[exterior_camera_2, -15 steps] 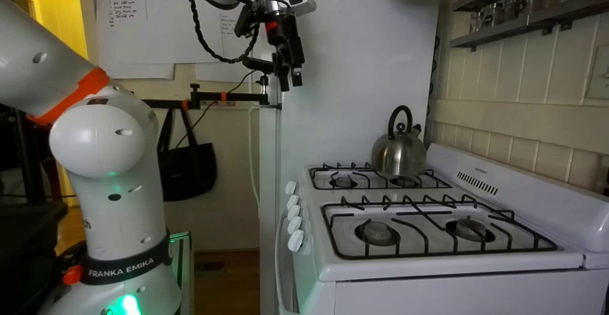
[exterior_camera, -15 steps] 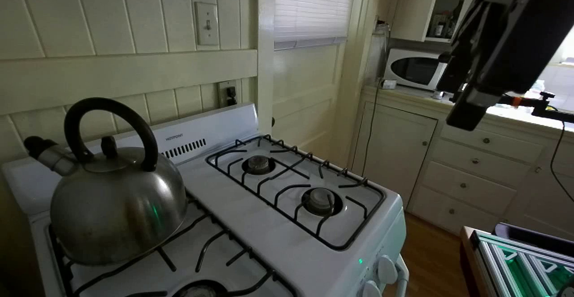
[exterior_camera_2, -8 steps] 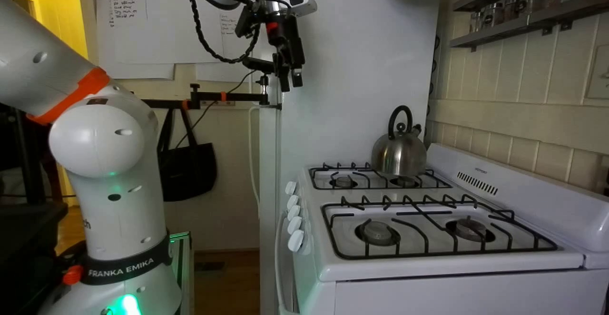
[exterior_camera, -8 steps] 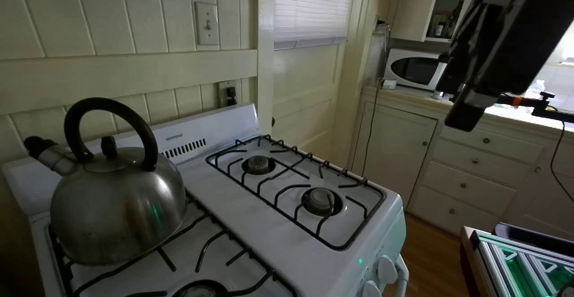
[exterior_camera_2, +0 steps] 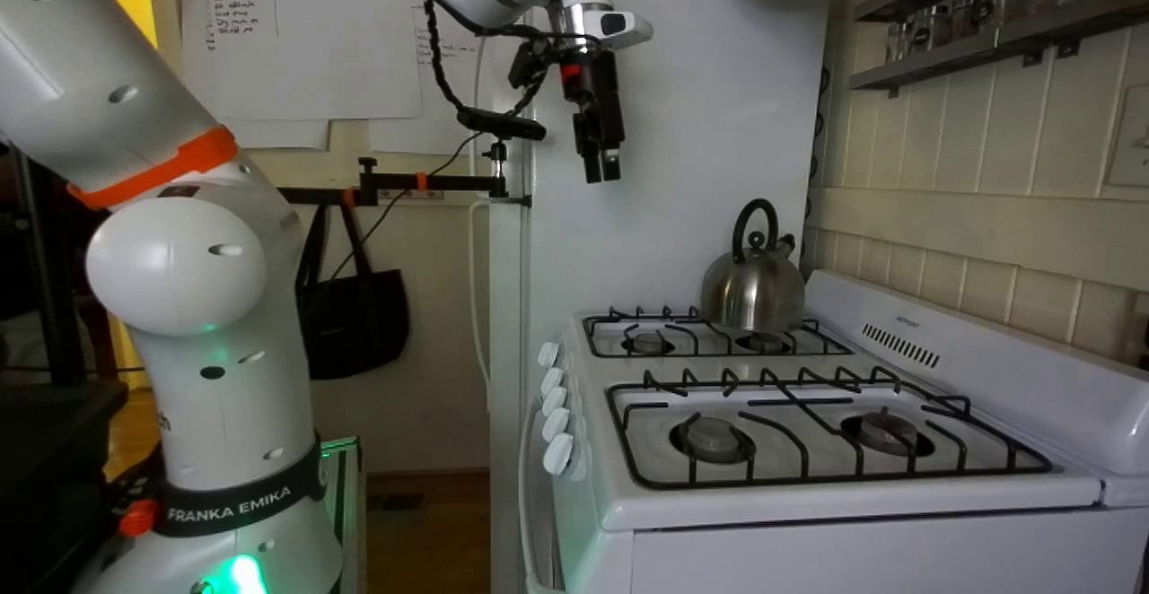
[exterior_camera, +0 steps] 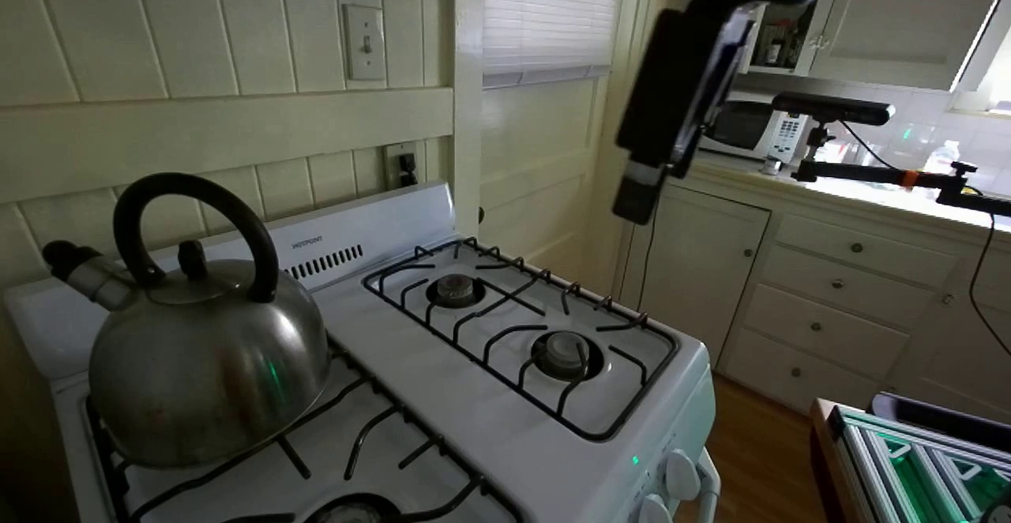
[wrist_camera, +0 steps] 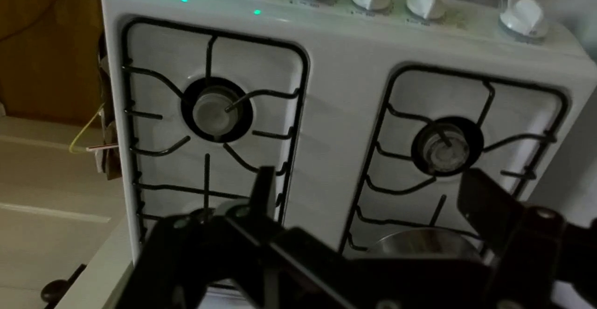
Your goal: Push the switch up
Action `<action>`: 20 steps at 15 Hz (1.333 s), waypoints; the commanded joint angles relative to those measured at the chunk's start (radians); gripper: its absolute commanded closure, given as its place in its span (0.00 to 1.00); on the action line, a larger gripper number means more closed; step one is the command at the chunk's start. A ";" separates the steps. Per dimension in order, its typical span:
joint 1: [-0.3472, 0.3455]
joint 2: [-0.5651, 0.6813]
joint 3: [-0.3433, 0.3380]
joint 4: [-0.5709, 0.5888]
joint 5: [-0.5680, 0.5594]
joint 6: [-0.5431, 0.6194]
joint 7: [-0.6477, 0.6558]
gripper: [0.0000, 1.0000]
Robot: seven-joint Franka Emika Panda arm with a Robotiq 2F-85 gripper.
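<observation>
The switch (exterior_camera: 366, 43) is on the wall (exterior_camera: 237, 124) behind the stove (exterior_camera: 426, 369), outlet (exterior_camera: 392, 161) and black plug (exterior_camera: 407, 169) lower down. Metal kettle (exterior_camera: 201, 373) is hogging a back burner (exterior_camera_2: 763, 343). The claw (wrist_camera: 371, 183) hangs over the stove, spread wide with nothing in it, well apart from the switch.

Three Cameras, Opposed and Overhead

In an exterior view, the camera looks along the stove (exterior_camera: 474, 404), kettle (exterior_camera: 201, 365) close, toward the front edge of the counter (exterior_camera: 869, 197). In an exterior view, the camera faces back from the counter side, arm (exterior_camera_2: 193, 262) near, kettle far. Both exterior views share stove, kettle and gripper (exterior_camera_2: 602, 170). The wrist view looks steeply down on the stove, its front edge uppermost.
</observation>
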 commanded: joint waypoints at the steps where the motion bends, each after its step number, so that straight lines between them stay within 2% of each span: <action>1: -0.032 0.135 -0.013 0.080 0.010 0.093 0.101 0.00; 8: -0.089 0.269 -0.063 0.113 -0.047 0.329 0.231 0.00; 11: -0.119 0.288 -0.101 0.117 -0.088 0.386 0.263 0.00; 16: -0.181 0.287 -0.170 0.131 -0.174 0.433 0.313 0.00; 17: -0.154 0.282 -0.172 0.116 -0.143 0.417 0.263 0.00; 20: -0.158 0.282 -0.183 0.121 -0.145 0.417 0.255 0.00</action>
